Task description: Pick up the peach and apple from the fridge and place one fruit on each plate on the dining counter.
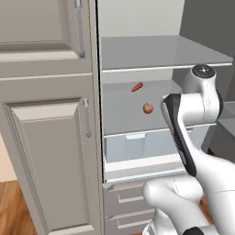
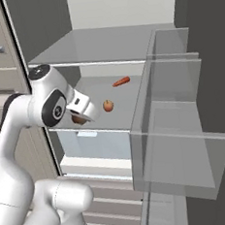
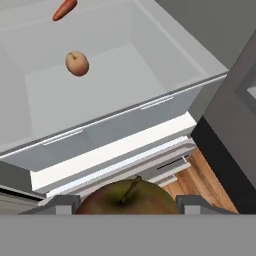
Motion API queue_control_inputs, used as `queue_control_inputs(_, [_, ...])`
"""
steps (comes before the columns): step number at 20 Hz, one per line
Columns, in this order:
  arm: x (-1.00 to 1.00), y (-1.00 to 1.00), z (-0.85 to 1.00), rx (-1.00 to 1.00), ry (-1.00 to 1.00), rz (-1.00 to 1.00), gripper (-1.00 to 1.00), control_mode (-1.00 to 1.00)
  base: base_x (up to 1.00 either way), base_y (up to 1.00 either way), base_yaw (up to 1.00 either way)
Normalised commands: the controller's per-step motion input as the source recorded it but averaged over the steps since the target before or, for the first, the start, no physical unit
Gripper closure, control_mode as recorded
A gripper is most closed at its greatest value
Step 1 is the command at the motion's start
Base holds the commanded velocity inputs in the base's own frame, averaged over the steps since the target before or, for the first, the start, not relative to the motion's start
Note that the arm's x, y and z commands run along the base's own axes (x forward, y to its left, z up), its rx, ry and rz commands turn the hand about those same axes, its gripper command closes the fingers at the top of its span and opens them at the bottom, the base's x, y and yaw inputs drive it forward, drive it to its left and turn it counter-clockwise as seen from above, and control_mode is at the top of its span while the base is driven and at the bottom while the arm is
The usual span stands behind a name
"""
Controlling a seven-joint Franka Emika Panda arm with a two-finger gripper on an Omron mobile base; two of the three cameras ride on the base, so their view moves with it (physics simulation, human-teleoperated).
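Apple [image 3: 127,199] sits clamped between my gripper's [image 2: 81,118] fingers, just outside the fridge [image 1: 137,55] at the front edge of its shelf. I'd back out level to clear the door bin [image 2: 185,141], leaving the peach [image 3: 77,63] mid-shelf, carrot [image 3: 65,9] behind it.

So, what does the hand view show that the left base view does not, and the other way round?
Hand view: the apple, held between the jaws. Left base view: the beige cabinet doors, the upper fridge shelf and the white arm. Both: the peach and the orange carrot lying apart on the middle shelf, above the bluish drawer.
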Motion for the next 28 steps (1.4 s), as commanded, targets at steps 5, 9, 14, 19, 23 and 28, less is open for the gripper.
queue_control_inputs(5, [-0.12, 0.0, -0.07, 0.0, 0.0, 0.0, 1.0, 1.0, -0.17, 0.02, 0.0])
queue_control_inputs(9, [0.0, 0.0, 0.0, 0.0, 0.0, 0.0, 1.0, 1.0, -0.35, 0.3, -0.04])
queue_control_inputs(14, [0.0, 0.0, 0.0, 0.0, 0.0, 0.0, 1.0, 1.0, -0.4, 0.23, -0.14])
queue_control_inputs(19, [0.0, 0.0, 0.0, 0.0, 0.0, 0.0, 1.0, 1.0, -0.51, 0.19, -0.19])
queue_control_inputs(23, [0.0, 0.0, 0.0, 0.0, 0.0, 0.0, 1.0, 1.0, -0.67, 0.36, -0.19])
queue_control_inputs(28, [0.0, 0.0, 0.0, 0.0, 0.0, 0.0, 1.0, 1.0, -0.64, 0.34, -0.18])
